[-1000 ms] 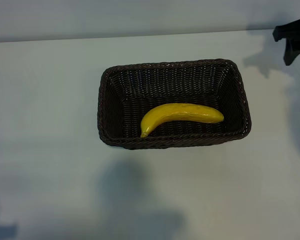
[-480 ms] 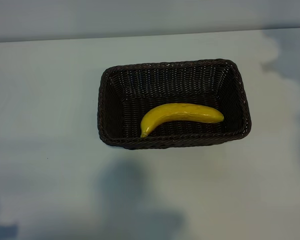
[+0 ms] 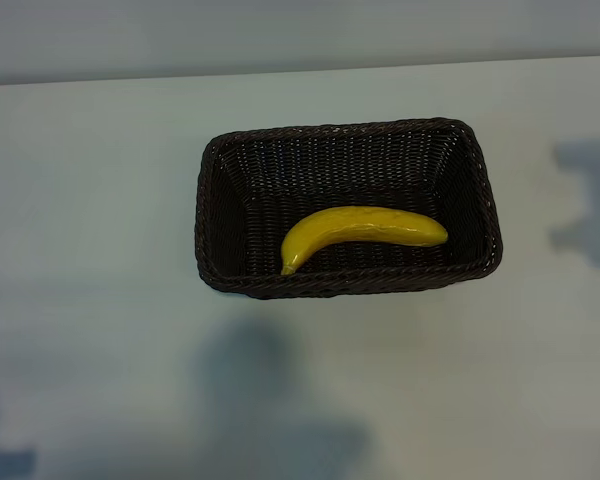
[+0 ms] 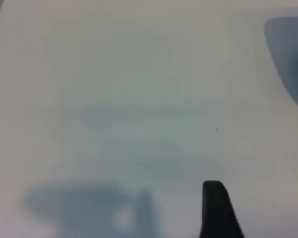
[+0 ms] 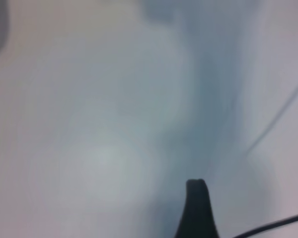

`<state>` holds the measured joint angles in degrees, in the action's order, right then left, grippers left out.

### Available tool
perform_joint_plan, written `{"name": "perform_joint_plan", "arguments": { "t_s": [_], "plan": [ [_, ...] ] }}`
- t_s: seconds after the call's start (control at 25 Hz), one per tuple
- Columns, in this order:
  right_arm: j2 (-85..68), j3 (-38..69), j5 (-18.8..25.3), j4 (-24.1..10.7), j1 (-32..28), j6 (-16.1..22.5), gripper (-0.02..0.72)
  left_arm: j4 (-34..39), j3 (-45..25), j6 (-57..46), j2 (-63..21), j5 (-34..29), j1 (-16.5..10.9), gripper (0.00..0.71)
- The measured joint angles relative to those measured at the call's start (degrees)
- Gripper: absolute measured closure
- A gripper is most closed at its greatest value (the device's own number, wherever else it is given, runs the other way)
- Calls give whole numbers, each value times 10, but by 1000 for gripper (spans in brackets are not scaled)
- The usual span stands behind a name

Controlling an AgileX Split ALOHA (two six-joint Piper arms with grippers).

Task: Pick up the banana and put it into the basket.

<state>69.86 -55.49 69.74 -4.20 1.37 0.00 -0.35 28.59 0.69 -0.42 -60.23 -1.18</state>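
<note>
Inside the basket [image 3: 220, 190], banana [image 3: 360, 228] lying lengthwise near front wall, both pincers released, holding nothing

Neither arm is shown in the exterior view; only shadows are cast on the tabletop [image 3: 100, 200]. The near inner wall of the basket [image 3: 345, 283] is hidden behind its own rim, and the underside of the banana [image 3: 360, 228] is not visible. In the left wrist view one finger [image 4: 216, 210] of the left end effector is cut off by the picture's edge, with slivers of another at the side edge. In the right wrist view a single blurred finger [image 5: 196, 210] is cut off likewise; a thin dark line near it cannot be identified.
</note>
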Motion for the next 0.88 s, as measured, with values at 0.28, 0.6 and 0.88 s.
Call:
{"name": "perform_joint_plan", "arguments": {
  "t_s": [0.28, 0.6, 0.88],
  "plan": [
    [-143, 195, -36, 5, 0, 0, 158, 0, 0, 0, 0, 0, 0, 264],
    [-273, 258, -62, 7, 0, 0, 158, 0, 0, 0, 0, 0, 0, 264],
    [-320, 276, -82, 8, 0, 0, 158, 0, 0, 0, 0, 0, 0, 264]
  ]
}}
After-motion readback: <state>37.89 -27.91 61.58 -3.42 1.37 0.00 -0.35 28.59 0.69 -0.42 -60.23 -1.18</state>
